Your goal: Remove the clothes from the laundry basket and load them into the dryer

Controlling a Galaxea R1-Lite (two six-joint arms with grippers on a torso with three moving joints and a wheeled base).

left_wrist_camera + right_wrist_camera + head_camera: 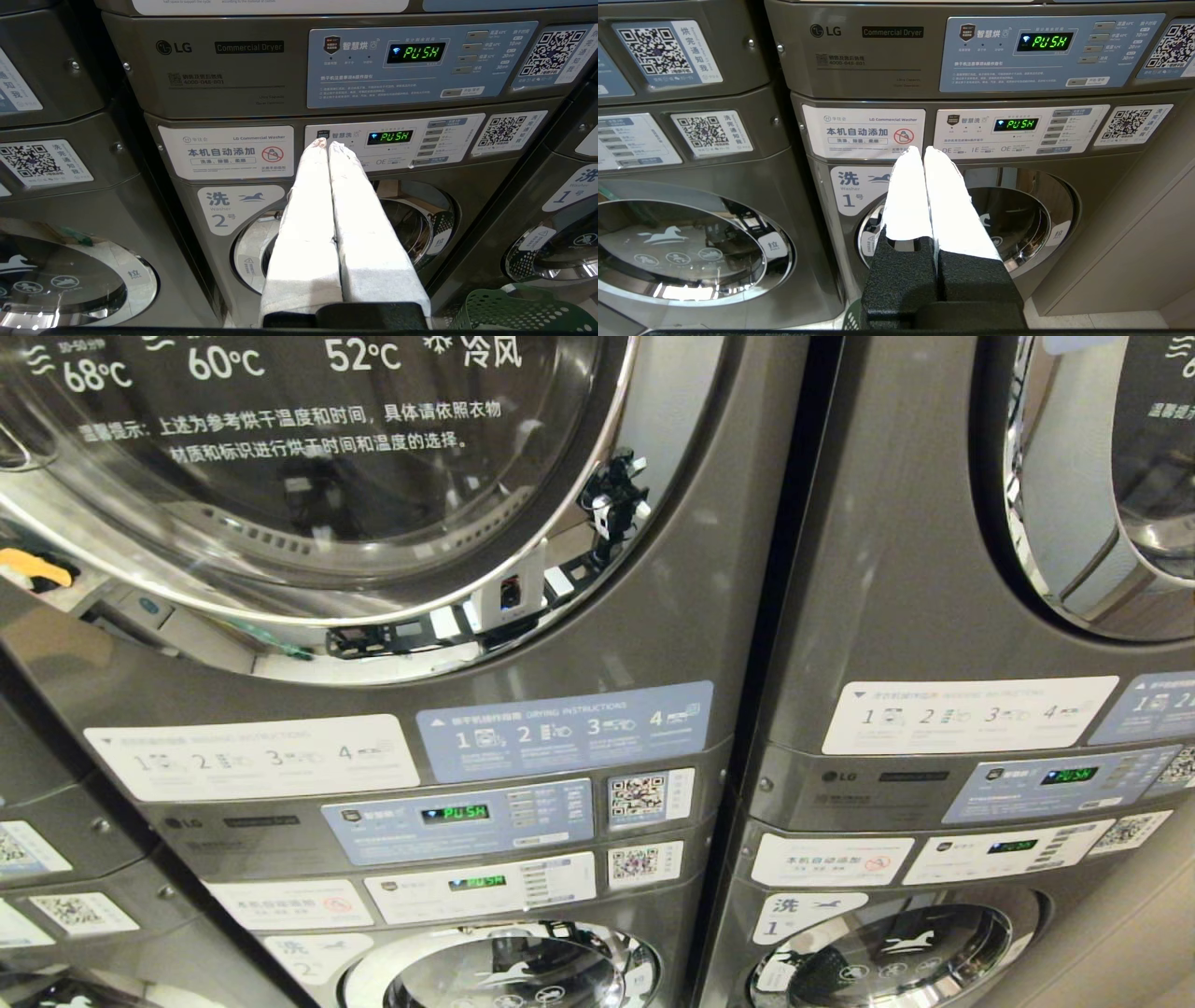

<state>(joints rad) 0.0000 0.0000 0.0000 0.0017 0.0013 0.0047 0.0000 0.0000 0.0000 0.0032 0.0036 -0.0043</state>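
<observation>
both hands, left hand (325, 145) and right hand (920, 151), are held clenched and empty before the machines, so the laundry basket (518, 310) low beside them should be approached first.

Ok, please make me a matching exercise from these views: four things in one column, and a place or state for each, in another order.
1 laundry basket
2 left gripper
3 right gripper
4 dryer display

a shut, before washer 1
b reads PUSH
c green lattice walls
d shut, before washer 2

Pairs: 1-c, 2-d, 3-a, 4-b
</observation>
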